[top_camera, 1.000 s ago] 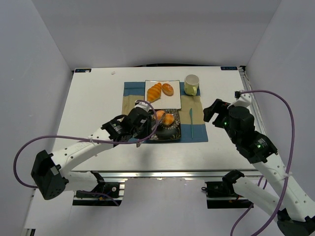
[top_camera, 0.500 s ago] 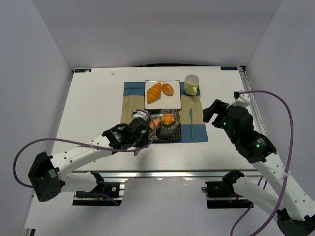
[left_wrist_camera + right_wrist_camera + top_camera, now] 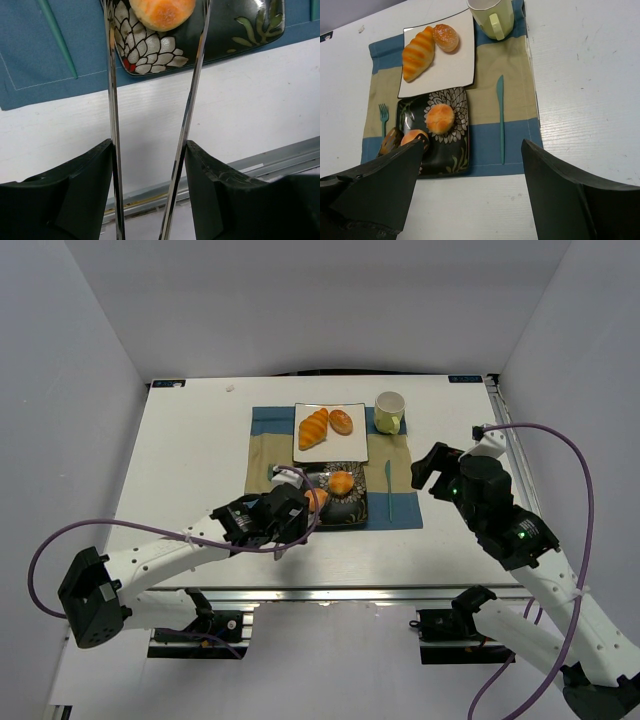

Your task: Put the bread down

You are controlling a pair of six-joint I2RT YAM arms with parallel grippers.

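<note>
From above, the left gripper [image 3: 303, 502] was seen at the dark plate [image 3: 352, 510], where the first bun [image 3: 317, 499] and the second bun [image 3: 343, 482] lay near centre frame. In the left wrist view, the first bun [image 3: 161, 11] was framed at top centre between spread fingers [image 3: 111, 75]. In the right wrist view, the right gripper [image 3: 474, 141] was held wide.

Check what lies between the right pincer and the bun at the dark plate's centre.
In the top view, the teal knife lies between the right pincer and that bun, resting on the placemat beside the dark plate.
</note>
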